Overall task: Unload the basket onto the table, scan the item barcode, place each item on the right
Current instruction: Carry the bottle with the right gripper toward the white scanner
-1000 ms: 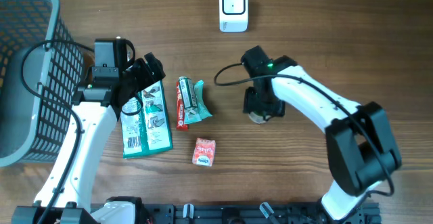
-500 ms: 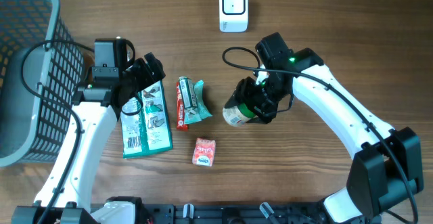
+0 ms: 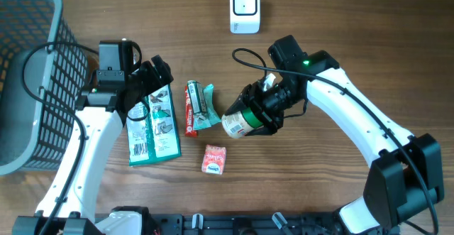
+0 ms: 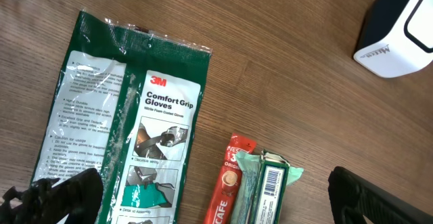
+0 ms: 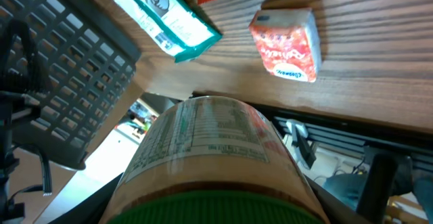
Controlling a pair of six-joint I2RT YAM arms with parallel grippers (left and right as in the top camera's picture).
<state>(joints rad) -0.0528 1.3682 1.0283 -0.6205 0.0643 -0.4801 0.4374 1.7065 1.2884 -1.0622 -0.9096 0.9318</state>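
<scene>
My right gripper (image 3: 264, 111) is shut on a jar (image 3: 238, 121) with a green lid and a printed label, held on its side above the table, base pointing left. In the right wrist view the jar (image 5: 210, 143) fills the space between the jaws of the right gripper (image 5: 213, 207), label text facing up. The white barcode scanner (image 3: 245, 8) stands at the table's far edge, beyond the jar; it also shows in the left wrist view, scanner (image 4: 399, 28). My left gripper (image 3: 152, 80) hangs open over the flat packets, left gripper (image 4: 216, 200) with nothing between its fingers.
A green glove packet (image 3: 152, 126) lies under the left arm, with a red coffee stick (image 3: 191, 108) and a green barcoded pack (image 3: 206, 106) beside it. A small red packet (image 3: 214, 159) lies near the front edge. A grey mesh basket (image 3: 28, 72) stands at the left.
The right gripper has lifted the jar off the table, tipped it onto its side and carried it left. The left arm has not moved.
</scene>
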